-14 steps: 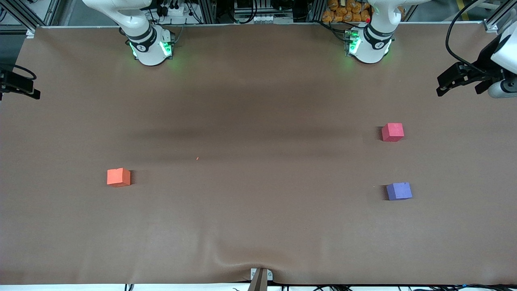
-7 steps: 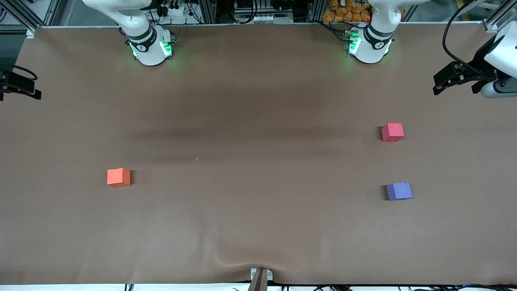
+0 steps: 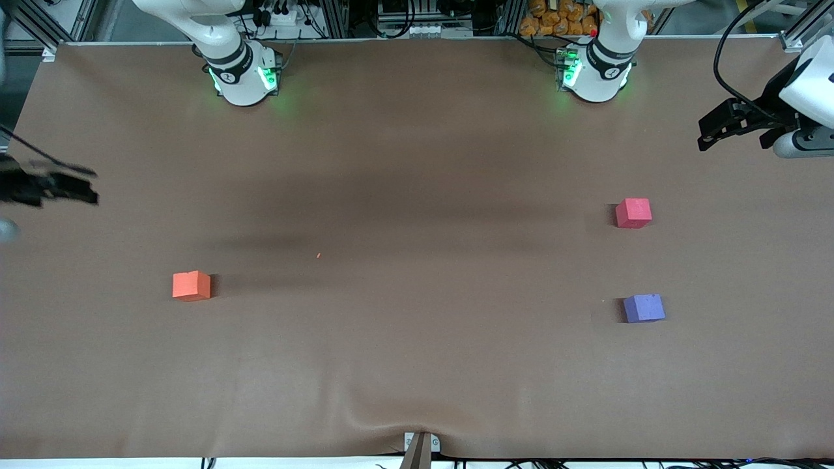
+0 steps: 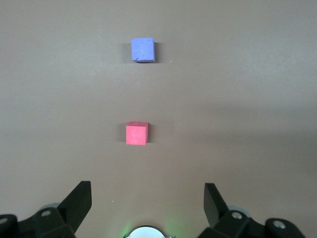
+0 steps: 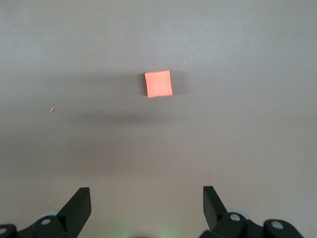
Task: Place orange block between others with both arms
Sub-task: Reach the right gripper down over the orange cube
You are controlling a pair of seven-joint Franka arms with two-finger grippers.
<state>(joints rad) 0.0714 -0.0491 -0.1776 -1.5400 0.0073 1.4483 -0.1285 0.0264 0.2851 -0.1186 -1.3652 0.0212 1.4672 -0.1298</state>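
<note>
The orange block (image 3: 191, 285) (image 5: 158, 83) sits alone on the brown table toward the right arm's end. The others stand toward the left arm's end. The pinkish-red cube (image 3: 633, 212) (image 4: 136, 133) is farther from the front camera than the purple-blue cube (image 3: 644, 308) (image 4: 142, 50), with a bare gap between them. My right gripper (image 3: 88, 187) (image 5: 147, 198) hangs open and empty over the table's edge at its end, well short of the orange block. My left gripper (image 3: 710, 130) (image 4: 147, 198) is open and empty over the edge at the left arm's end, apart from both cubes.
The two green-lit arm bases (image 3: 244, 75) (image 3: 594, 71) stand along the table's back edge. A tiny orange speck (image 3: 318, 255) lies mid-table. A metal bracket (image 3: 420, 446) sits at the front edge, where the brown cover wrinkles.
My right gripper has swung in over the table, closer to the orange block. The left gripper has shifted only slightly. The three cubes have not moved.
</note>
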